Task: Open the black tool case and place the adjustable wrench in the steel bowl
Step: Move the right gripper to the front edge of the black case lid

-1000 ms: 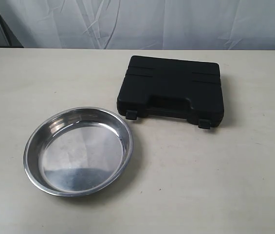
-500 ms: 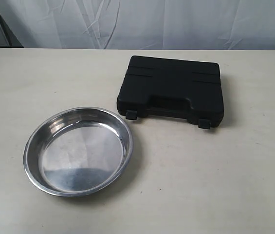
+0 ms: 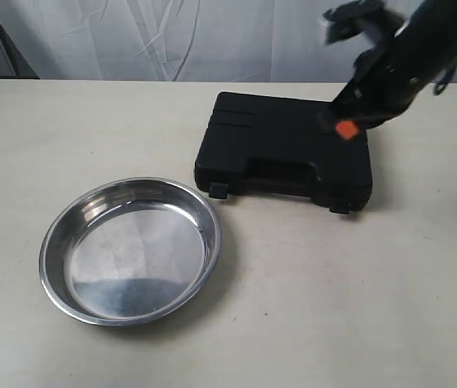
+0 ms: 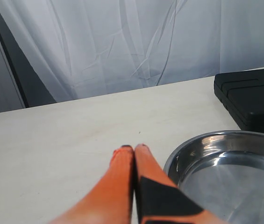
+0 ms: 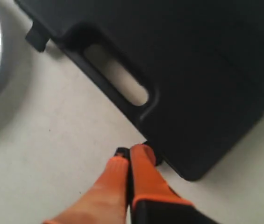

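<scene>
The black tool case (image 3: 285, 145) lies closed at the back of the table, handle slot (image 5: 117, 79) toward the front. Its two latches (image 3: 219, 191) (image 3: 339, 205) show on the front edge. The adjustable wrench is hidden. The steel bowl (image 3: 131, 250) sits empty at the front left. My right gripper (image 3: 344, 129) hangs shut above the case's right end. In the right wrist view its tips (image 5: 131, 151) line up with the right latch at the case's (image 5: 192, 60) front edge. My left gripper (image 4: 134, 148) is shut and empty high above the table, short of the bowl, out of the exterior view.
A white curtain (image 3: 228, 36) hangs behind the table's far edge. Bare table top (image 3: 357, 299) spreads in front of the case and to the right of the bowl. The case's left end (image 4: 255, 95) lies just past the bowl in the left wrist view.
My right arm has come into the exterior view from the upper right and now hangs over the case's right end. Case and bowl have not moved.
</scene>
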Robot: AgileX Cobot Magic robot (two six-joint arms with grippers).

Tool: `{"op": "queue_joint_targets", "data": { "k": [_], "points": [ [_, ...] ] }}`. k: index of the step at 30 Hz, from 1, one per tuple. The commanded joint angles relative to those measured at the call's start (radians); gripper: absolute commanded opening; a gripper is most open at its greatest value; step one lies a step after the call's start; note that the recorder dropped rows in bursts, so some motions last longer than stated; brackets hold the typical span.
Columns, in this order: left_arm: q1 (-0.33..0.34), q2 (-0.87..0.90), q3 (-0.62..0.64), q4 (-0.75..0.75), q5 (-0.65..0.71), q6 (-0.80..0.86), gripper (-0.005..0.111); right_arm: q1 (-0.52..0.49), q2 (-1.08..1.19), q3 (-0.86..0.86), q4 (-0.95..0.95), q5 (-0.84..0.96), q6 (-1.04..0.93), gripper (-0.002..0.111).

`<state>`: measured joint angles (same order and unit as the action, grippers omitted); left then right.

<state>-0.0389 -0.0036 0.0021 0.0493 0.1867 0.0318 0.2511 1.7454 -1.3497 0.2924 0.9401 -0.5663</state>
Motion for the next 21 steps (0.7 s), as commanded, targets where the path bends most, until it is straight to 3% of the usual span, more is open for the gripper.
{"op": "queue_joint_targets", "data": {
  "k": [1, 7, 11, 16, 21],
  "points": [
    [-0.004, 0.004, -0.002, -0.003, -0.006, -0.002, 0.0, 0.107, 0.184, -0.092, -0.055, 0.049, -0.096, 0.011],
    [-0.004, 0.004, -0.002, -0.003, -0.006, -0.002, 0.0, 0.202, 0.25, -0.11, -0.19, -0.075, -0.096, 0.051],
    [-0.004, 0.004, -0.002, -0.003, -0.006, -0.002, 0.0, 0.208, 0.257, -0.11, -0.201, -0.119, -0.096, 0.047],
    [-0.004, 0.004, -0.002, -0.003, -0.006, -0.002, 0.0, 0.208, 0.272, -0.11, -0.234, -0.123, -0.096, 0.03],
    [-0.004, 0.004, -0.002, -0.003, -0.006, -0.002, 0.0, 0.208, 0.315, -0.11, -0.265, -0.133, -0.094, 0.037]
  ]
}}
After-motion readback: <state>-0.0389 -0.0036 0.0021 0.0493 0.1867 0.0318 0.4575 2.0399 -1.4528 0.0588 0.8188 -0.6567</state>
